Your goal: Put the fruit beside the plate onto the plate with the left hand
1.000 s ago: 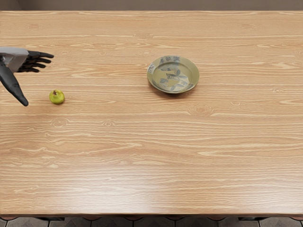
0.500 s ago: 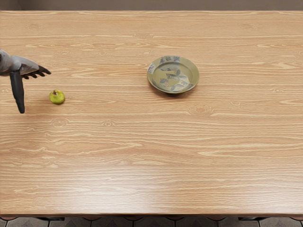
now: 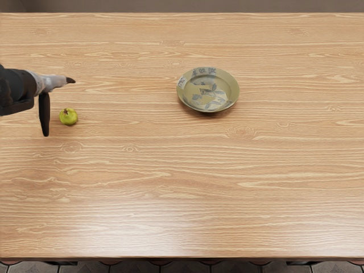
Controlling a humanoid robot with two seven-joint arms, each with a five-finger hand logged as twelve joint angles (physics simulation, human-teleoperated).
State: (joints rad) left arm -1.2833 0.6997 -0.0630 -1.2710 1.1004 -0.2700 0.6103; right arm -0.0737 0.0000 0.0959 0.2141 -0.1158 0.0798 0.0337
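A small green fruit lies on the wooden table far to the left. An olive-green patterned plate stands well to its right, near the table's middle, with nothing on it. My left hand comes in from the left edge and hovers just up and left of the fruit. The hand is open: its thumb points down beside the fruit and a fingertip reaches right above it. Nothing is in the hand. The right arm is out of view.
The wooden table spreads wide in front of the fruit and plate. Its near edge runs along the bottom of the picture.
My left hand has moved right and turned towards the fruit, with the thumb now close beside it. The fruit and plate have not moved.
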